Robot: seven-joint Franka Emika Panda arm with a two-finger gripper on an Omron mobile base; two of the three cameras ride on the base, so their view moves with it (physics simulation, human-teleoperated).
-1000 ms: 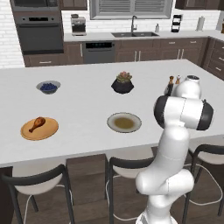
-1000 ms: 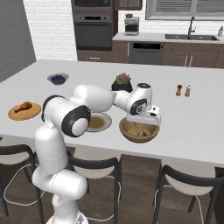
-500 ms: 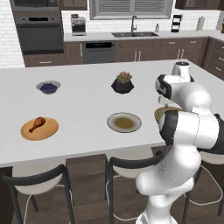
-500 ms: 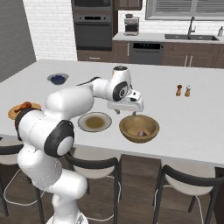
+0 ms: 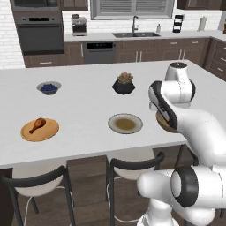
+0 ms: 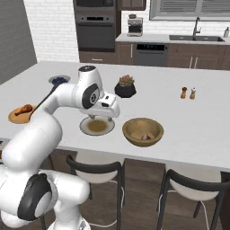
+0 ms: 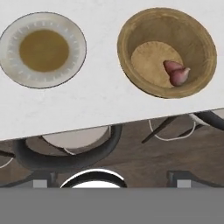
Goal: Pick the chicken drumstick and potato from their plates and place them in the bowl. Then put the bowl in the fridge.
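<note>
With the potato (image 7: 177, 72) already lying in the bowl (image 6: 143, 131) near the counter's (image 6: 202, 121) front edge, the empty, wide-spread fingers should swing over to the drumstick (image 5: 37, 124) on its wooden plate (image 5: 49, 132) by the left front corner and descend squarely across its fat end.

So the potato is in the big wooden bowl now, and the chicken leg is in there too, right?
Only half right. The potato is in the big wooden bowl, as the hand view shows. The chicken leg is not in there: the left base view shows it lying on its flat wooden plate by the left front corner of the counter.
</note>
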